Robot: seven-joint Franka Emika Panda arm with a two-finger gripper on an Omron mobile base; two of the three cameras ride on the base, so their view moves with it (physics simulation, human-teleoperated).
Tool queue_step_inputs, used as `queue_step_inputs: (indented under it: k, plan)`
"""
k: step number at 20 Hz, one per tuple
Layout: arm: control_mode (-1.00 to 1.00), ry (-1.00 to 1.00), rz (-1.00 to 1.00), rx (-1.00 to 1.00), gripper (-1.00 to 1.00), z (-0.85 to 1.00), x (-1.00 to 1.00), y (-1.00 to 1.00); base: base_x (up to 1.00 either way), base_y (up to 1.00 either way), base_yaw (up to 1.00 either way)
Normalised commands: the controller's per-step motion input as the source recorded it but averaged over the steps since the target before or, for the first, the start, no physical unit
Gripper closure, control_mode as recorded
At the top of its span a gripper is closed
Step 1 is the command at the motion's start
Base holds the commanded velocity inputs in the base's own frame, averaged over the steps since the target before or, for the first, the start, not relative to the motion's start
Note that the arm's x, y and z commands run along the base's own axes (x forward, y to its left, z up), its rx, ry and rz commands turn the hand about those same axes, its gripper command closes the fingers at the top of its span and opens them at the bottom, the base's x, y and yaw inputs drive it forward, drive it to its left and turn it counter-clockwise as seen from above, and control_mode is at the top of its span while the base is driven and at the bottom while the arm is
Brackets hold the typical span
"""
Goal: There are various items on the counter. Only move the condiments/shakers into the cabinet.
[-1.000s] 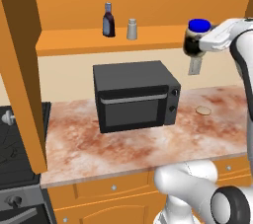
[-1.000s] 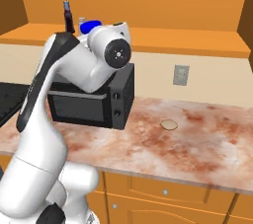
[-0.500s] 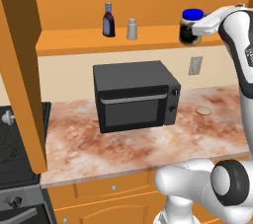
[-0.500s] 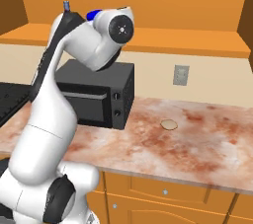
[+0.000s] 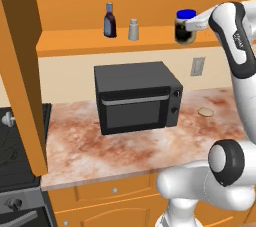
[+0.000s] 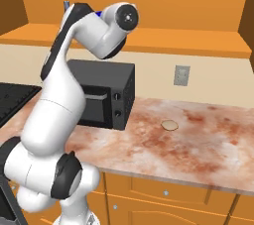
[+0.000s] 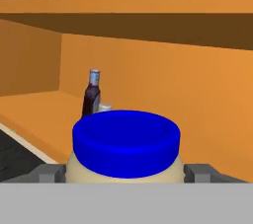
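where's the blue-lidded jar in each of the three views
Left base view: blue-lidded jar at upper right, in front of the shelf board, in the gripper.
Right base view: just a sliver of its blue lid at upper left, behind the arm.
Hand view: lower centre, close up.
Shared landmark: the dark bottle, left of the jar in the left base view, behind it in the hand view.

No readable text or labels anywhere
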Motion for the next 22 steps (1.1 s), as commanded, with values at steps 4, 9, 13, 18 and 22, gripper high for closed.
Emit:
queue_step_inputs:
  k: [4,9,13,18,22]
  plan:
    - [-1.0,0.0,0.0,0.03,1.0,-0.01,0.49,0.01,0.0,0.0,0.0]
    - [-1.0,0.0,0.0,0.03,1.0,-0.07,0.47,0.07,0.0,0.0,0.0]
    - [-1.0,0.0,0.0,0.02,1.0,-0.12,0.49,0.05,0.0,0.0,0.0]
    - [-1.0,-0.01,0.0,0.02,1.0,-0.11,0.53,0.03,0.0,0.0,0.0]
    - [-1.0,0.0,0.0,0.03,1.0,-0.16,0.56,0.01,0.0,0.0,0.0]
